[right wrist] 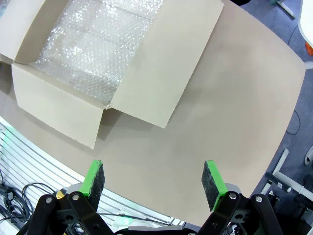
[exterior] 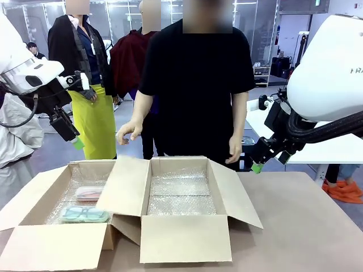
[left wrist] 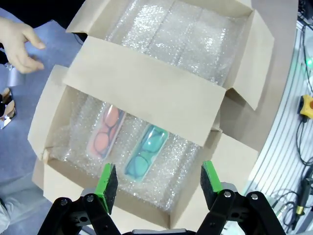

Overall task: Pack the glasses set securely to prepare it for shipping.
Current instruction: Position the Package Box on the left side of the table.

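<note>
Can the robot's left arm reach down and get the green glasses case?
Probably yes. The left gripper hangs open above the box, whose flaps are spread, and the green glasses case lies uncovered on bubble wrap beside the pink case.

In the front view, the translucent pink glasses case (exterior: 89, 193) is just behind the mint green translucent glasses case (exterior: 85, 214) at lower left. The left cardboard box (exterior: 34, 243) is cut by the bottom edge. In the left wrist view, one end of each case is hidden under a cardboard flap (left wrist: 146, 95) at centre.
</note>
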Tool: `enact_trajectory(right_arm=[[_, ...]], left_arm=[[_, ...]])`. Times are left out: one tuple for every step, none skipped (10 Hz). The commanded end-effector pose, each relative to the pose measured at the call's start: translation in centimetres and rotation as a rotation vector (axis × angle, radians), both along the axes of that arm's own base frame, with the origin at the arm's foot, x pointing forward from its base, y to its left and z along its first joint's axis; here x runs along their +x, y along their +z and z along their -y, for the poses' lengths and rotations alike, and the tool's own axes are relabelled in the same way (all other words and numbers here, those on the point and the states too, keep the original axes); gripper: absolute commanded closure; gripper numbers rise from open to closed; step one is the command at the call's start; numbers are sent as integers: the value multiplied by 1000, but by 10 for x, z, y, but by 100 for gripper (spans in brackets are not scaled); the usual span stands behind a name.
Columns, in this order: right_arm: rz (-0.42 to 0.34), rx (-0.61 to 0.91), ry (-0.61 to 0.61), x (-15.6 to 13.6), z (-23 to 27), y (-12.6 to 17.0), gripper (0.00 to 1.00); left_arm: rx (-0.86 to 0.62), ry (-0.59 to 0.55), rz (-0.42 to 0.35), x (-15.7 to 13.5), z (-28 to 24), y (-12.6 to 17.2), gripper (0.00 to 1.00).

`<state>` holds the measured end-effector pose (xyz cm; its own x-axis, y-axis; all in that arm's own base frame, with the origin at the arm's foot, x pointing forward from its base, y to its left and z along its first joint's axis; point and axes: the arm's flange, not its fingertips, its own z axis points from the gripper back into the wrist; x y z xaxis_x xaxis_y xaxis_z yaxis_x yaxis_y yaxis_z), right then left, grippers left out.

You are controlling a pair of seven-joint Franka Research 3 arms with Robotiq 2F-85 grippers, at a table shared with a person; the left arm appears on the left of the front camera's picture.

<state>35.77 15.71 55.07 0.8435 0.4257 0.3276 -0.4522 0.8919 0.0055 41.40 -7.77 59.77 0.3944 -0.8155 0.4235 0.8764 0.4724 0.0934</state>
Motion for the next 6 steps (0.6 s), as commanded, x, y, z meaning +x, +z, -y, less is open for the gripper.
enact_trajectory(right_arm=[[14,-4,15,0,0,0,0],[14,-4,15,0,0,0,0],[14,-4,15,0,0,0,0],[14,-4,15,0,0,0,0],[14,-4,15,0,0,0,0],[14,-4,15,0,0,0,0]], left_arm=[[19,20,11,0,1,1,14],[19,20,11,0,1,1,14],[19,20,11,0,1,1,14],[19,20,11,0,1,1,14],[19,20,11,0,1,1,14],[19,20,11,0,1,1,14]])
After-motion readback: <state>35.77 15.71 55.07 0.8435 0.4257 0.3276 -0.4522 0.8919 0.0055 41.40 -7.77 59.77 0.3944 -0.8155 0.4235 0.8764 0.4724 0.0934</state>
